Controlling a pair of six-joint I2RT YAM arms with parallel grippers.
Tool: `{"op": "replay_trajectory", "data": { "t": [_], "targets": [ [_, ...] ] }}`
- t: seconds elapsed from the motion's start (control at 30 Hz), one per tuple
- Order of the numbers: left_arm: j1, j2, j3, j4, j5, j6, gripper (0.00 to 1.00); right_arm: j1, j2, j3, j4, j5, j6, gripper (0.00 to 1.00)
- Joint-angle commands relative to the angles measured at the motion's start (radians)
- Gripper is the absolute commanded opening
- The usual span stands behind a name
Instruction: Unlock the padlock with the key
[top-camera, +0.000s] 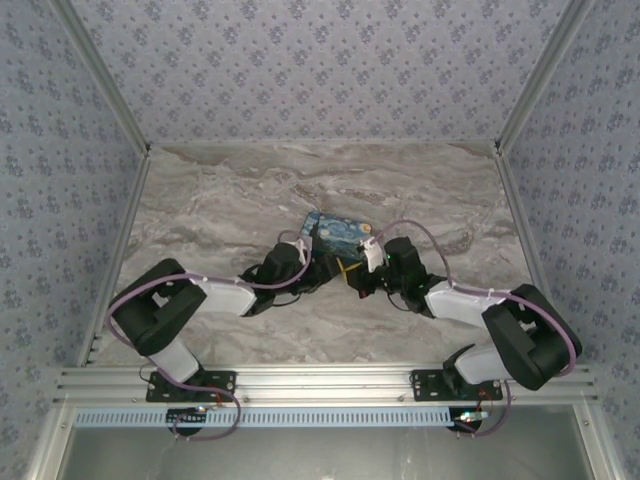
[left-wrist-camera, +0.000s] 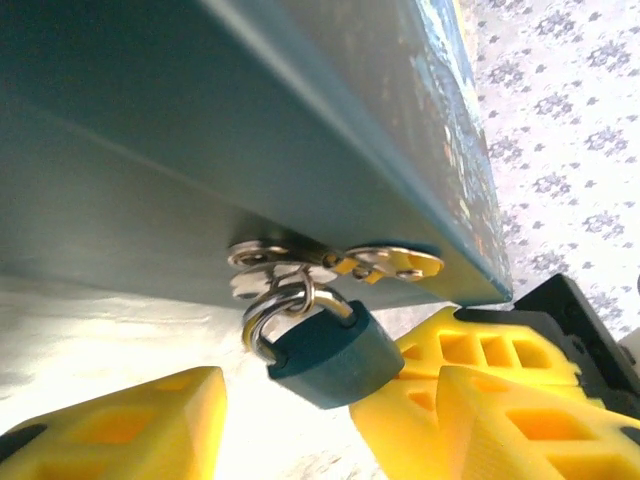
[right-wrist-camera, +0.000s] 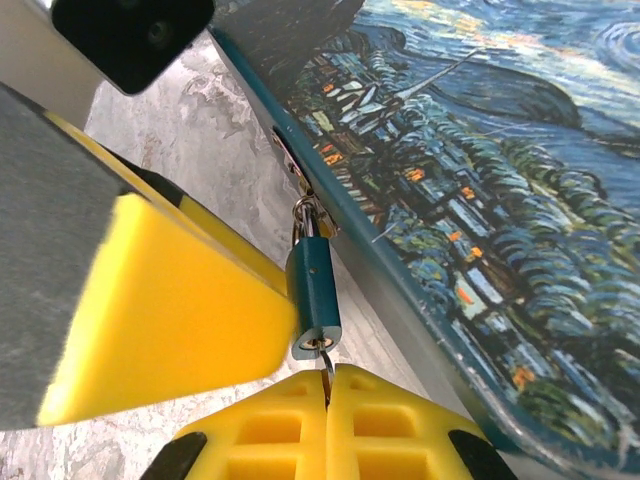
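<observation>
Small padlock (right-wrist-camera: 312, 285) with blue-teal body and thin silver shackle, hanging from the metal hasp (left-wrist-camera: 390, 262) on the front wall of the blue-and-yellow box (right-wrist-camera: 480, 200) with a painted night-sky lid, which stands on the grey marbled counter (top-camera: 250, 190). Right end effector (right-wrist-camera: 327, 400) just below the padlock's lower end: yellow fingers clenched together on the thin dark metal key (right-wrist-camera: 326, 362), whose tip meets the keyhole in the padlock's underside. Left end effector (left-wrist-camera: 325, 410) released: the padlock hangs between its spread yellow fingers (left-wrist-camera: 120, 420), the one on the left of the wrist view apart from the body, the other close beside it. In the right wrist view one broad yellow finger (right-wrist-camera: 170, 300) of the left end effector lies against the padlock's side. Top view: both end effectors meet at the box's near wall
</observation>
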Motion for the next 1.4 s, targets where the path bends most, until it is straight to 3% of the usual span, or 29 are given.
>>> {"op": "replay_trajectory", "data": {
  "t": [0.0,0.33,0.67,0.9,1.37],
  "targets": [
    [0.017,-0.073,-0.038,-0.024,-0.005,0.010,0.64,0.025,0.017,-0.018,0.071,0.020,0.048,0.00],
    [0.064,-0.324,-0.202,-0.036,-0.077,-0.020,0.68,0.106,-0.047,-0.029,0.024,0.114,0.254,0.00],
    [0.024,-0.407,-0.248,-0.016,-0.126,-0.133,0.60,0.174,-0.075,-0.028,0.042,0.194,0.540,0.00],
    [-0.028,-0.323,-0.243,0.057,-0.149,-0.187,0.55,0.188,-0.079,-0.015,0.033,0.231,0.615,0.00],
    [-0.062,0.055,-0.161,0.447,-0.103,-0.323,0.42,0.189,-0.078,-0.017,0.014,0.249,0.698,0.00]
  ]
}}
